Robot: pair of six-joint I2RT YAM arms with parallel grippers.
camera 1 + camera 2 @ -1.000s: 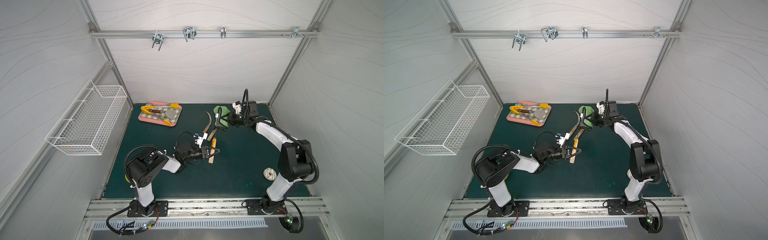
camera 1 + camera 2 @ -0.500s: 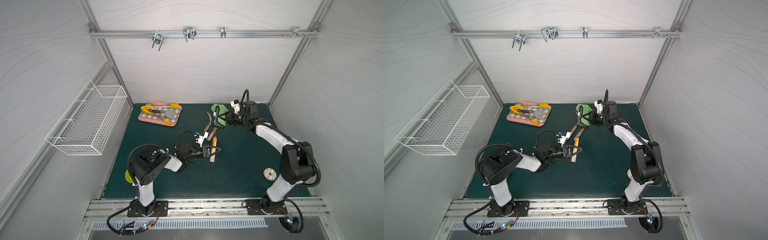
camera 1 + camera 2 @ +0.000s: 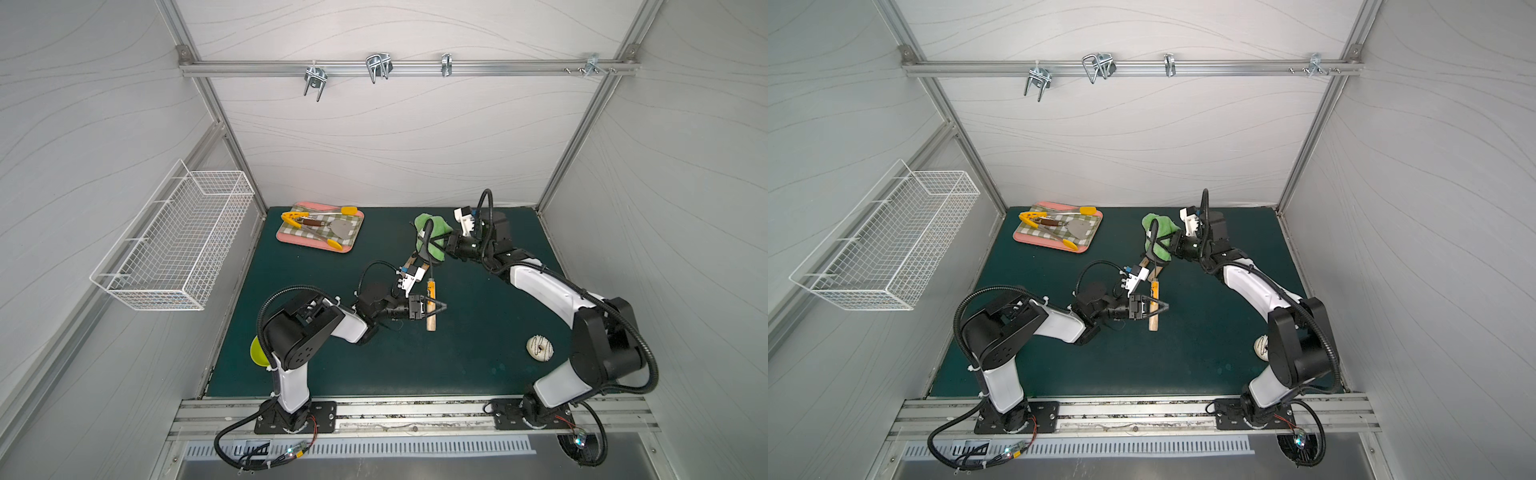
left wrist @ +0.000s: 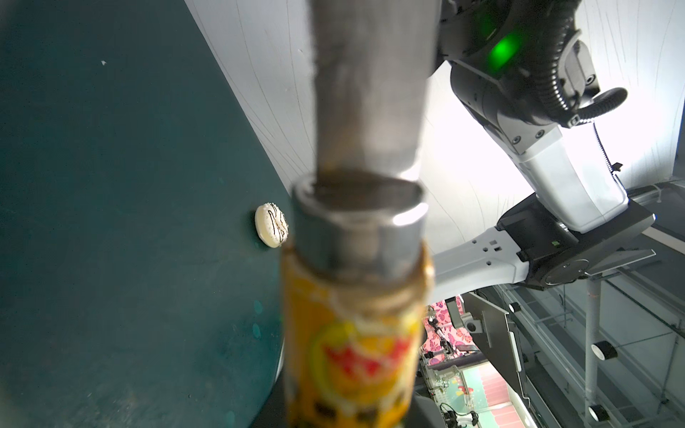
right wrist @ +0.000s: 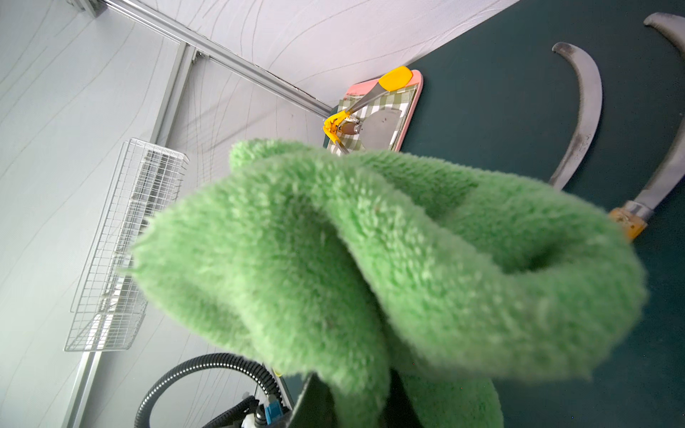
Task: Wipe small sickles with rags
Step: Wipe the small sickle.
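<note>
My left gripper point(image 3: 432, 309) is shut on the wooden handle of a small sickle point(image 3: 431, 320), which is raised off the mat; its orange label point(image 4: 356, 352) and grey blade point(image 4: 370, 92) fill the left wrist view. The blade runs toward the back and meets the green rag point(image 3: 434, 239). My right gripper point(image 3: 444, 245) is shut on that rag point(image 5: 370, 259), which is bunched against the blade. Two more sickles point(image 5: 582, 122) point(image 5: 663, 178) lie on the mat beside it, with their handles point(image 3: 411, 262) partly under my left wrist. Both top views show the held sickle point(image 3: 1153, 320) and the rag point(image 3: 1158, 239).
A pink tray point(image 3: 291, 240) with yellow-tipped tongs and a spatula sits at the back left. A white wire basket point(image 3: 174, 245) hangs on the left wall. A white doughnut point(image 3: 540, 348) lies by the right arm's base, and a yellow-green object point(image 3: 257, 351) shows behind the left arm.
My left gripper has carried the sickle slightly right and toward the front. The right gripper with the rag has shifted a little left along the blade.
</note>
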